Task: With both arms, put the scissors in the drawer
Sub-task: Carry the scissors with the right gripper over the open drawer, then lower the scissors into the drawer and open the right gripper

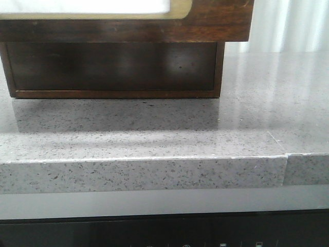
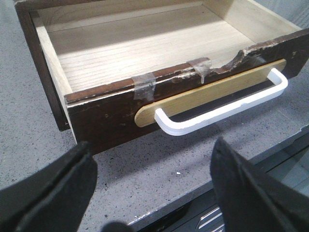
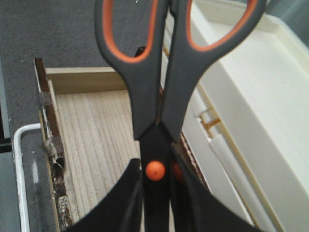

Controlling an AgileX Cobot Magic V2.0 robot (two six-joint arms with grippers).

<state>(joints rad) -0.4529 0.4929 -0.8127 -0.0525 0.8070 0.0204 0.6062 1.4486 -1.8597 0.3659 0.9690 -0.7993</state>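
- Low in the right wrist frame, the right pincer (image 3: 157,203) is clamped on the scissors (image 3: 159,92) just at the orange pivot, its dark fingers (image 3: 120,203) closing on both sides; the blades are hidden behind them.
- From that grip the grey, orange-lined handles rise to the top edge of the frame, so the scissors are in the air, not yet laid down.
- Behind the scissors lies the pale wooden floor of the open drawer (image 3: 96,140), its chipped dark front running down the left of that frame.
- Along the bottom of the left wrist frame, the left pincer (image 2: 152,193) stands wide and holds nothing, just short of the white handle (image 2: 217,113) on the drawer front.
- Around both, the speckled grey worktop (image 2: 145,169) carries the drawer; the front view shows neither arm.
- Risk, as a judgement: a cream tray-like part (image 3: 251,121) sits right of the drawer, and whether the hidden blade tips hang over the floor or over the wall cannot be told. Letting go off-centre could drop the scissors on the rim or outside.
- The taped, broken front edge (image 2: 193,70) could snag anything dragged across it.
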